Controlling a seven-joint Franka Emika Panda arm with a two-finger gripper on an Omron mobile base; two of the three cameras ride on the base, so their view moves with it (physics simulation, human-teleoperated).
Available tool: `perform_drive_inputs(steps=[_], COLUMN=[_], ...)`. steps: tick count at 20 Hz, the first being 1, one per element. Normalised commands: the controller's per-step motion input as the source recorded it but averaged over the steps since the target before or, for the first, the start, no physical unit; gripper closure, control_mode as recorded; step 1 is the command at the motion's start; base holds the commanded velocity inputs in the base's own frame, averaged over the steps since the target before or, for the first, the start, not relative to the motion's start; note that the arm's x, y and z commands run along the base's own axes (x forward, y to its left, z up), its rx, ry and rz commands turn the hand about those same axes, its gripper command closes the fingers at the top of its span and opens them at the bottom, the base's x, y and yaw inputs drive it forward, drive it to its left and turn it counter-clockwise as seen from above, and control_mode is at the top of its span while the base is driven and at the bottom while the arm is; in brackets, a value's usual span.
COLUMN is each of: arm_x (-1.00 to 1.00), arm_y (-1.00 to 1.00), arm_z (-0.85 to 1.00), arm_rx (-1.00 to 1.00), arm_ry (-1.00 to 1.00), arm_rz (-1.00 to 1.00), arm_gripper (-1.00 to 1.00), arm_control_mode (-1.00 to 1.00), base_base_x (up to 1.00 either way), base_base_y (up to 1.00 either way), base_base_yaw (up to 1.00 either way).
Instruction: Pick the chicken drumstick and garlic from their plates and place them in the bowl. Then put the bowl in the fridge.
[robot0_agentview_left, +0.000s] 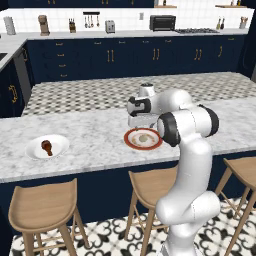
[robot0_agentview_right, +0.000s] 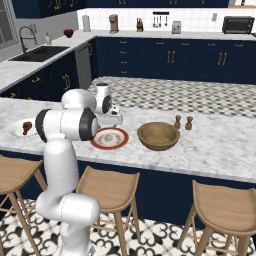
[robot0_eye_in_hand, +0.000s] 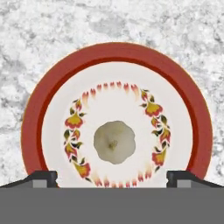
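The gripper (robot0_eye_in_hand: 112, 178) is hanging over the red-rimmed plate (robot0_eye_in_hand: 48, 94), jaws standing wide apart, holding nothing. The garlic (robot0_eye_in_hand: 114, 142) is sitting at the plate's middle, below the fingertips (robot0_eye_in_hand: 43, 178).

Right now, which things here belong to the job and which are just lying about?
Job:
garlic on the red-rimmed plate
chicken drumstick on the white plate
wooden bowl

Lying about:
two small shakers behind the bowl
toaster oven
stools
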Motion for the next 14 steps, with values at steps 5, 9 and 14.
perform_drive_inputs(steps=[5, 9, 14], arm_x=[0.18, -0.32, -0.08], arm_y=[0.0, 0.0, 0.0], arm_z=[-0.55, -0.22, -0.11], arm_rx=[0.0, 0.0, 0.0], arm_ry=[0.01, 0.04, 0.05], arm_rz=[0.0, 0.0, 0.0], arm_gripper=[-1.0, -1.0, -1.0], arm_control_mode=[-1.0, -1.0, -1.0], base_base_x=[0.0, 0.0, 0.0], base_base_y=[0.0, 0.0, 0.0], base_base_yaw=[0.0, 0.0, 0.0])
